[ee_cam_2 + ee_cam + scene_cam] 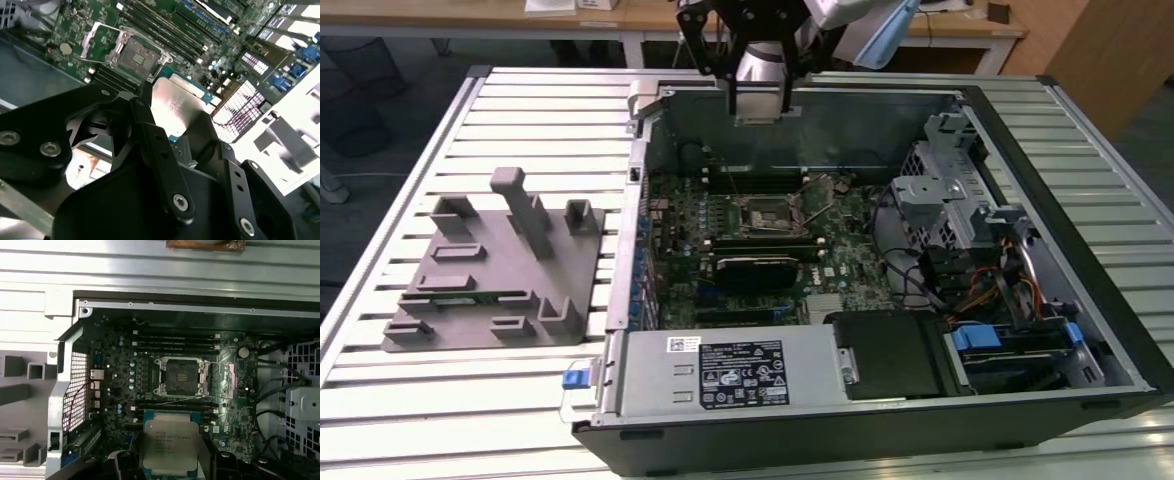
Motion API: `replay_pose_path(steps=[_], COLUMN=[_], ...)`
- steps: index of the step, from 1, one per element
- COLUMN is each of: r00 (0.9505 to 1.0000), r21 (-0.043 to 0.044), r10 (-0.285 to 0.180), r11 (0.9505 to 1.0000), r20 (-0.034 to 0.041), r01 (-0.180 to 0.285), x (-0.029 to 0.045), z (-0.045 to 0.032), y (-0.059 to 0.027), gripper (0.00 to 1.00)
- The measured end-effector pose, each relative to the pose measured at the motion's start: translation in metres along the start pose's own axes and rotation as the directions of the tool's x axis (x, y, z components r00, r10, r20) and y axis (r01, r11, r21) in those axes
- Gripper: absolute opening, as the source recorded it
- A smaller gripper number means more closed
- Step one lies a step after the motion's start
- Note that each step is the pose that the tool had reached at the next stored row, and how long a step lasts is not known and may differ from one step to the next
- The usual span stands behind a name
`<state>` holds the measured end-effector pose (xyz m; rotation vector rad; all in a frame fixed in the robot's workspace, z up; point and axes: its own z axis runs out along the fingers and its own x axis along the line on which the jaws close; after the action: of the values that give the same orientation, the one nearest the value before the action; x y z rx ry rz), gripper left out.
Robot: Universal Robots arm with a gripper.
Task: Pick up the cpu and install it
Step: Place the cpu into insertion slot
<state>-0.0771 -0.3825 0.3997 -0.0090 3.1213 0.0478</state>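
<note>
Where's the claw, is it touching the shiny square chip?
Touching. In the second wrist view the claw pinches the cpu between its black fingers, with no gap.

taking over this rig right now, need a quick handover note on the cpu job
Gripper: shut on the cpu, gripping two opposite edges, up over the open computer case.
Socket: on the motherboard inside the case, frame flipped open, empty, apart from the cpu.
Done: cpu picked up and carried clear of the grey fixture.
Left: cpu not yet seated in the socket.
</note>
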Motion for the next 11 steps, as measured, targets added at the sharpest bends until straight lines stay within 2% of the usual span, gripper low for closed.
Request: replay_pose_path(steps=[3,6,8,11], r00=[0.9987,0.995,0.9909,0.982], r21=[0.001,0.0019,0.0024,0.0033], r10=[0.051,0.1,0.134,0.189], r11=[0.9987,0.995,0.991,0.9821], r20=[0.0016,0.0031,0.0043,0.0061], r01=[-0.051,-0.1,-0.134,-0.189], x=[0.0,0.0,0.0,0.0], z=[0.0003,0.0005,0.0008,0.0012], y=[0.0001,0.0001,0.0001,0.0001], gripper=[0.53,0.53,0.53,0.53])
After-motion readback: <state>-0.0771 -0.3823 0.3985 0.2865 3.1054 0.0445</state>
